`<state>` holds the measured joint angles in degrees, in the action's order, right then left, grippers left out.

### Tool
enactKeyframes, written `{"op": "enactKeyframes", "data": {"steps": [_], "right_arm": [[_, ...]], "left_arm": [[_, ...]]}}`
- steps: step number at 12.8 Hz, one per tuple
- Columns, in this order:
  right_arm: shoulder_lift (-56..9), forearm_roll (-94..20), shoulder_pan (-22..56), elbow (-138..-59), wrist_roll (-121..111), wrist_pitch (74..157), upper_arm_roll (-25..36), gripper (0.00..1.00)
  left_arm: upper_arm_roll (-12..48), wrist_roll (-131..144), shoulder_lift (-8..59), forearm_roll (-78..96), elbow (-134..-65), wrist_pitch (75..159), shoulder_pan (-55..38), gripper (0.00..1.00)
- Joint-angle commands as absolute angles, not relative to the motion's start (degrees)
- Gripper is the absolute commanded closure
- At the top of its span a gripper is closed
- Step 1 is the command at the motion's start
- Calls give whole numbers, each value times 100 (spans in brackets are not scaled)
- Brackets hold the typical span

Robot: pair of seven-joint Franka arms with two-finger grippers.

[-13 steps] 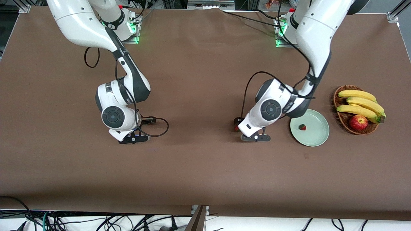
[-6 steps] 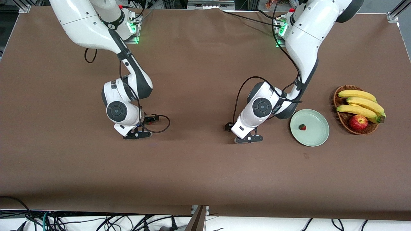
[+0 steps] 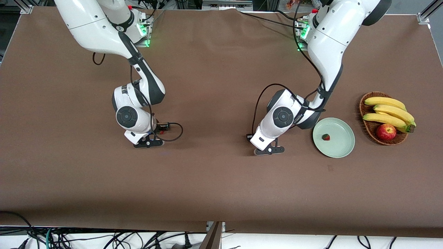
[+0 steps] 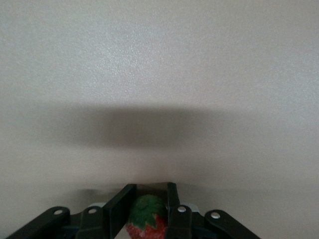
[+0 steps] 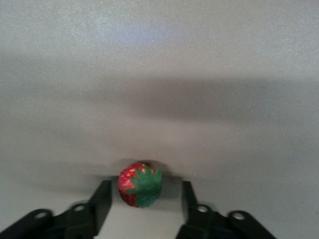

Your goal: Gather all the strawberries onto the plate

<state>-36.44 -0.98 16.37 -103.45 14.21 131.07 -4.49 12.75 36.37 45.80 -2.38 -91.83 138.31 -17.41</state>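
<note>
My left gripper [image 3: 269,150] is low over the middle of the table, beside the plate, on the side toward the right arm's end. In the left wrist view it [image 4: 148,193] is shut on a strawberry [image 4: 146,219] with its green cap up. My right gripper [image 3: 148,143] is low over the table toward the right arm's end. In the right wrist view it [image 5: 144,187] is open, with a second strawberry [image 5: 140,184] lying on the table between its fingertips. The pale green plate [image 3: 342,147] holds a third strawberry [image 3: 326,137].
A brown wicker basket [image 3: 363,103] with bananas [image 3: 389,112] and a red-yellow apple [image 3: 386,131] stands beside the plate at the left arm's end. The brown cloth covers the whole table.
My left gripper moved away from the plate, over a strawberry that lay beside it, and now holds it. My right gripper shifted a little toward the middle and away from the front camera.
</note>
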Motion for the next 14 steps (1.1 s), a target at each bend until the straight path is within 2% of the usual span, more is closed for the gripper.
{"op": "enactKeyframes", "data": {"steps": [1,2,4,8,11,14], "right_arm": [[-3419,-220,1635,-10556,1415,13184,-475,89],[-3410,-220,1635,-10547,1415,13184,-483,100],[-3366,-228,1644,-10512,1441,13166,-536,100],[-3418,-220,1739,-10057,3219,13192,-1334,100],[-4119,-202,2572,-9031,4969,13323,-1529,100],[-5094,-158,3381,-7765,6359,14227,-1538,100]], "left_arm": [[1248,3753,4456,-264,-9246,13694,-1758,89],[1248,3736,4352,-264,-9246,13554,-1723,89],[1231,3674,4019,-272,-9159,12819,-1618,89],[1222,2150,3359,-272,-9158,11421,-925,88],[1213,541,3235,-403,-9167,10838,-275,84],[1204,-603,3252,-983,-9184,10539,183,84]]}}
